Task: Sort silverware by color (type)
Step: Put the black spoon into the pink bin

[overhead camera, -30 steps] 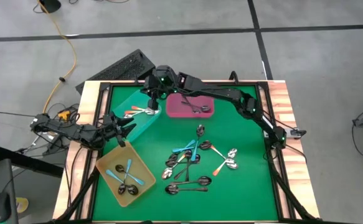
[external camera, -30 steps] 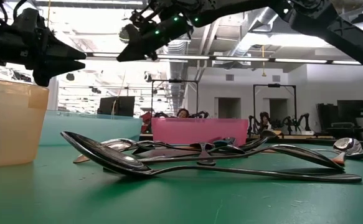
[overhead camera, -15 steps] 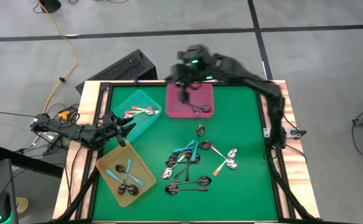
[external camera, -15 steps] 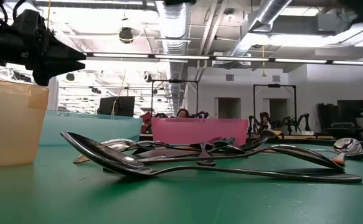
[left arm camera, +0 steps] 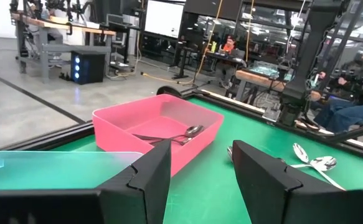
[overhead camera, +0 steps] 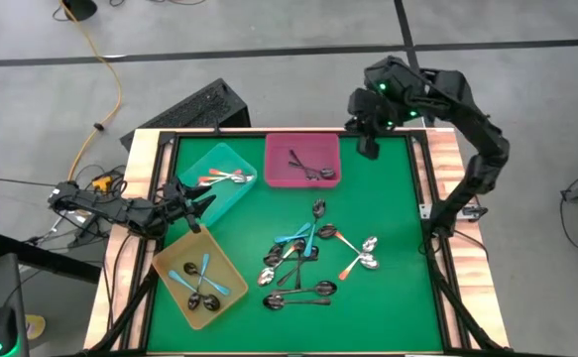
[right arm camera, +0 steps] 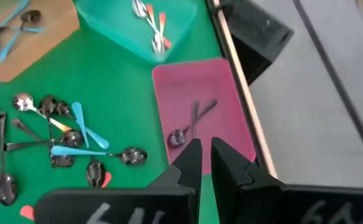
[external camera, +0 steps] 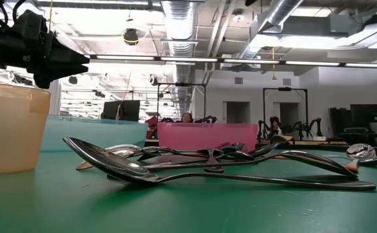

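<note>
Loose silverware [overhead camera: 308,260] lies in a pile on the green mat at mid table: spoons with blue, orange and dark handles. The teal tray [overhead camera: 201,164] holds orange-handled spoons [overhead camera: 227,178]. Dark spoons [overhead camera: 311,171] lie in the pink tray [overhead camera: 330,149], and blue-handled spoons [overhead camera: 201,281] in the yellow tray [overhead camera: 173,260]. My right gripper [overhead camera: 368,147] hangs high over the table's far right corner, shut and empty [right arm camera: 207,149]. My left gripper [overhead camera: 197,203] waits level at the left edge between the teal and yellow trays, open with nothing between its fingers [left arm camera: 201,163].
A black box [overhead camera: 194,107] lies on the floor beyond the far left corner. Cables [overhead camera: 80,198] trail by the left arm. A wooden rim [overhead camera: 447,159] frames the mat. Bare mat shows at the right and near sides [overhead camera: 398,297].
My right gripper has risen from over the teal tray and swung across the pink tray toward the table's far right corner, tipping more downward, and has left the low view. The spoons and trays lie as before.
</note>
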